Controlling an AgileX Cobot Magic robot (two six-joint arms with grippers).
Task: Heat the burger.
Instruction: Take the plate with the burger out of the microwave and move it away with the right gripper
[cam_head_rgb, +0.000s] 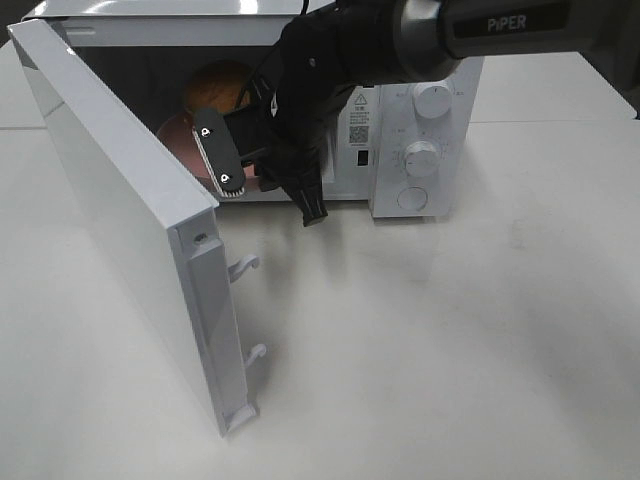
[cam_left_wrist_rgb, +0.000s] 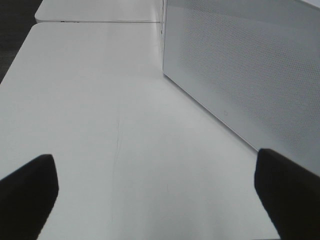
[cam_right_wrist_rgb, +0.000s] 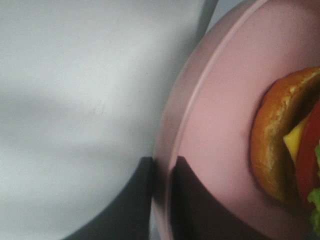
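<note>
The burger (cam_head_rgb: 214, 86) shows its brown bun inside the open microwave (cam_head_rgb: 421, 120), on a pink plate (cam_head_rgb: 176, 134). Up close, the burger (cam_right_wrist_rgb: 272, 145) shows bun, yellow cheese, red tomato and green lettuce on the plate (cam_right_wrist_rgb: 220, 100). My right gripper (cam_right_wrist_rgb: 162, 197) is shut on the plate's rim, one dark finger on each side of it. In the exterior high view the right arm (cam_head_rgb: 330, 60) reaches into the cavity and its fingertips are visible. My left gripper (cam_left_wrist_rgb: 156, 195) is open over bare table, beside a white perforated panel (cam_left_wrist_rgb: 240, 65).
The microwave door (cam_head_rgb: 120, 200) stands swung wide open toward the front left, with two latch hooks (cam_head_rgb: 245, 265) on its edge. Control knobs (cam_head_rgb: 424, 157) sit on the microwave's right side. The white table (cam_head_rgb: 450, 350) spreads in front.
</note>
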